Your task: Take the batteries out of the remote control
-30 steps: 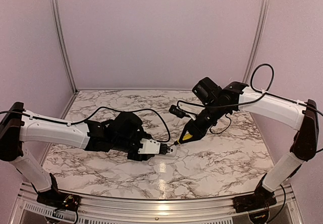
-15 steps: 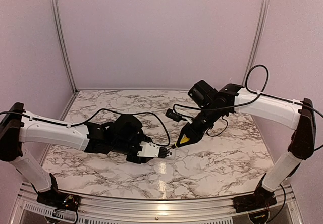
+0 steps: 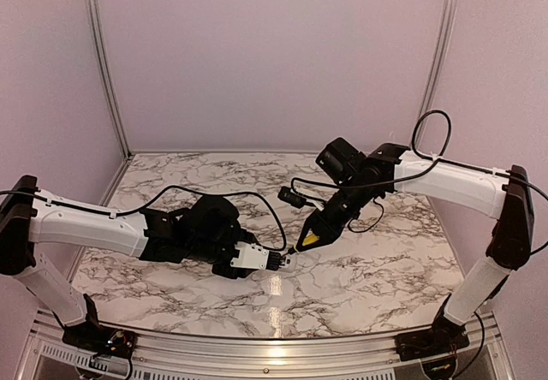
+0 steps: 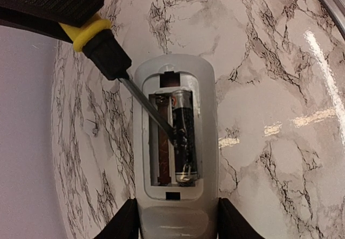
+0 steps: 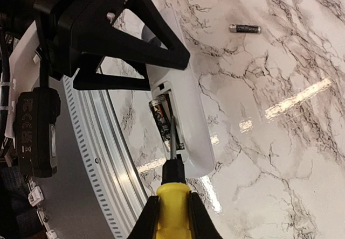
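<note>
left jaws partly open, gripping white remote control [image 4: 206, 120] at near middle of surface [image 3: 360, 277], right jaws clamped tight on yellow screwdriver [image 4: 102, 48], tip against battery [image 4: 184, 136] in open bay, other battery [image 5: 244, 28] loose on surface, well apart

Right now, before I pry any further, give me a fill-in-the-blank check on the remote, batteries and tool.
1. The ____ gripper clamps the remote control.
2. Its open compartment holds ____ battery.
3. The right gripper is shut on a screwdriver with a ____ handle.
4. Loose on the table lies ____ more battery.
Missing words: left; one; yellow; one.
</note>
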Motion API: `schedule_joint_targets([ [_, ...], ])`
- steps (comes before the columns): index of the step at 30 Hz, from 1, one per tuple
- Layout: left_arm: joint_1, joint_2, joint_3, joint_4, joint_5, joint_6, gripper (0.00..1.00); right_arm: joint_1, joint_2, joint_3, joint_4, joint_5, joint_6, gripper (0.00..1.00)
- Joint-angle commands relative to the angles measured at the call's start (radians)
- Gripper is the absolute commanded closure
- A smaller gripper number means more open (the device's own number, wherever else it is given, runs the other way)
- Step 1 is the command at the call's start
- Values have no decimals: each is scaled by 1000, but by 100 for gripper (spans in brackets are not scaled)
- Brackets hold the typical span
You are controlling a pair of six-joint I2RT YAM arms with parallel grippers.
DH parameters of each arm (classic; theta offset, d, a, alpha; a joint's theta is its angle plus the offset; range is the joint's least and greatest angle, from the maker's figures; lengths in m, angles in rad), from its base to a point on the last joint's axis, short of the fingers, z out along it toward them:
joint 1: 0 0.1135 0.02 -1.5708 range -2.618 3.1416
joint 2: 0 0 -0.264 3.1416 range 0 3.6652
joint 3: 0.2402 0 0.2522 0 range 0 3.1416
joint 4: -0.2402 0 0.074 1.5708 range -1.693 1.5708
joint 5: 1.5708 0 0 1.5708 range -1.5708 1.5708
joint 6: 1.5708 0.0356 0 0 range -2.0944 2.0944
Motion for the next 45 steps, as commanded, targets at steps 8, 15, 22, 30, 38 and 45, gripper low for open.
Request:
schedule_joint_targets([
  [8, 5, -33, 10, 82, -24, -13, 100, 18, 22, 29, -49, 45, 7, 100],
  [15, 5, -36, 16, 64, 10, -50, 100, 18, 4, 45, -57, 85, 3, 100],
  [22, 5, -37, 5, 72, 16, -43, 100, 18, 2, 32, -52, 58, 1, 100],
  [30, 6, -33, 17, 74, 33, -22, 100, 18, 2, 17, -45, 78, 2, 100],
  [38, 8, -28, 24, 61, 61, -66, 100, 18, 9, 36, -48, 132, 13, 100],
  [45, 8, -22, 12, 65, 45, -73, 100, 18, 11, 35, -42, 138, 23, 100],
])
